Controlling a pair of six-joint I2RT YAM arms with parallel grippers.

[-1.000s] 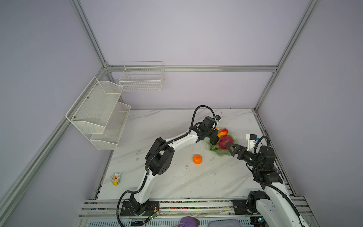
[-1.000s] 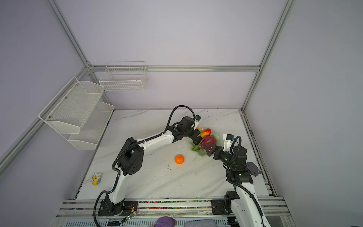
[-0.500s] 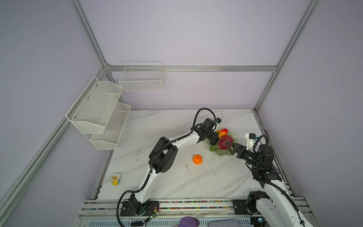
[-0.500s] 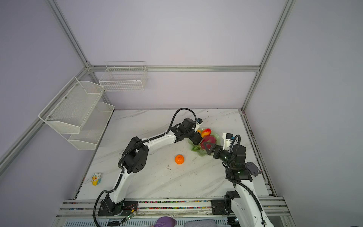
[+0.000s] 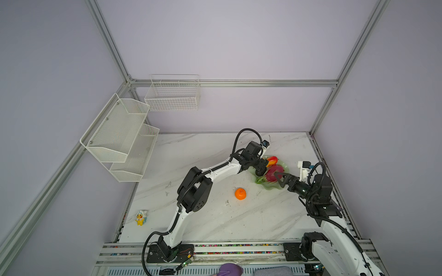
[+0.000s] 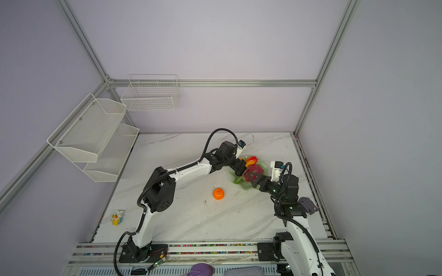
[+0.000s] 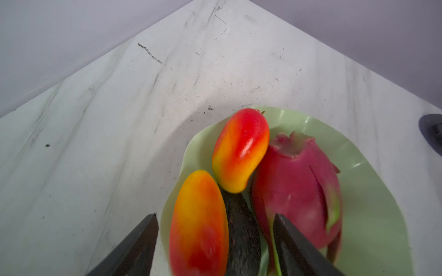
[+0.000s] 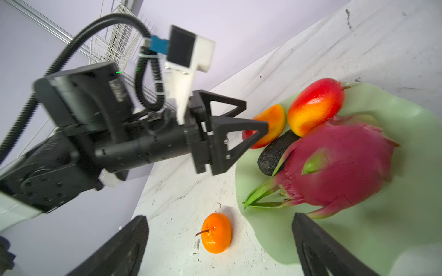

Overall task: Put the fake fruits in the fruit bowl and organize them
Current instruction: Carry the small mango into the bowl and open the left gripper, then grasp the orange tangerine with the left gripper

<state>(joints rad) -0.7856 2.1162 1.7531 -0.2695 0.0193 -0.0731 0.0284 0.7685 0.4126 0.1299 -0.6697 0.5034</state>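
Sitting in the fruit bowl (image 7: 373,215): mangoes (image 7: 240,149), avocado (image 7: 241,229), dragon fruit (image 7: 296,181).

Pale mint-green scalloped fruit bowl (image 8: 411,215), magenta dragon fruit (image 8: 339,167) on its side inside, dark avocado (image 8: 272,155) tucked beside it, two red-yellow mangoes (image 8: 313,107) (one leaning on the dragon fruit), orange tangerine (image 8: 216,233) outside on the tabletop (image 8: 179,203).

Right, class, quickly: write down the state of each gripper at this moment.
Left gripper: open, jaws either side of a mango, not gripping it.
Right gripper: open, holding nothing.
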